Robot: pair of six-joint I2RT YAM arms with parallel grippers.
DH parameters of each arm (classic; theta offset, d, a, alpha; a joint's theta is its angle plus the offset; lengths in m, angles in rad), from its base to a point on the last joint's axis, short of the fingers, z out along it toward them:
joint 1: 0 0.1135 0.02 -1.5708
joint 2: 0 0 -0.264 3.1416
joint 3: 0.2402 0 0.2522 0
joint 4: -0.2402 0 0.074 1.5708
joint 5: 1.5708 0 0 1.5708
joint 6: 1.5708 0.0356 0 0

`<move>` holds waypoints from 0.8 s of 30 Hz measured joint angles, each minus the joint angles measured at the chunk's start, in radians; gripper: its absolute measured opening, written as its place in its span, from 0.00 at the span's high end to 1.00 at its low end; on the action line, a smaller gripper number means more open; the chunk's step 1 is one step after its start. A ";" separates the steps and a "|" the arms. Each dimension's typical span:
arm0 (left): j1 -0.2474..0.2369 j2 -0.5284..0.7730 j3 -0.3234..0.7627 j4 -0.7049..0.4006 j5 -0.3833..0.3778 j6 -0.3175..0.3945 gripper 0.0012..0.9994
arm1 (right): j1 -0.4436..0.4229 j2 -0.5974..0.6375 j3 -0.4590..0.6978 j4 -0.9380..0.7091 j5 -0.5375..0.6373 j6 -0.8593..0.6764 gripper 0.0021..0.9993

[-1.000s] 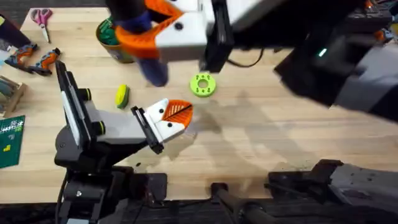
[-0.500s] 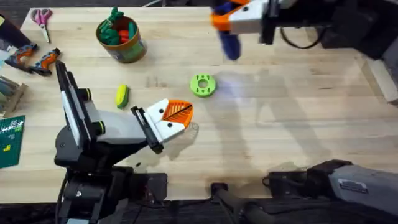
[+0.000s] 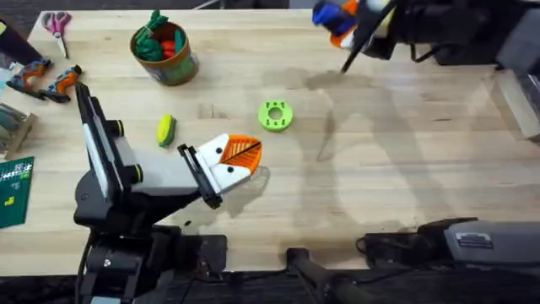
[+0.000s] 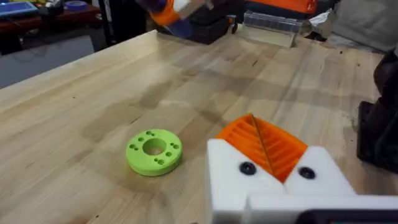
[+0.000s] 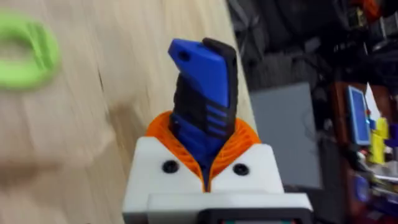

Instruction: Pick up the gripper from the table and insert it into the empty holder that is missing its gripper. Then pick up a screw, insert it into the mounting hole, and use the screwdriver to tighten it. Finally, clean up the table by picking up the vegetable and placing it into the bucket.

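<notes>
Right gripper (image 5: pixel 205 163) is clamping the blue screwdriver (image 5: pixel 204 93), holding it high over the table's far right. Left gripper (image 3: pixel 240 160) is held still above the table, orange pads pressed together on nothing, both pads in place, so the screw step looks finished. Remaining: the yellow-green vegetable (image 3: pixel 165 129) is lying on the table, near the bucket (image 3: pixel 166 52) but not in it.

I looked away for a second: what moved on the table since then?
The right gripper, shut on the screwdriver, swung from over the bucket toward the far right. The left gripper, green ring and vegetable stayed put.
</notes>
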 joint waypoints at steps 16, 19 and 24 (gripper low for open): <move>0.000 0.000 0.000 0.000 0.000 0.000 1.00 | 0.000 0.279 0.000 0.005 0.147 -0.309 0.98; 0.000 0.000 0.000 0.000 0.000 0.000 1.00 | 0.000 0.314 0.001 0.007 0.153 -0.319 0.98; 0.000 0.000 0.000 0.000 0.000 0.000 1.00 | 0.000 0.347 0.013 0.015 0.173 -0.341 0.98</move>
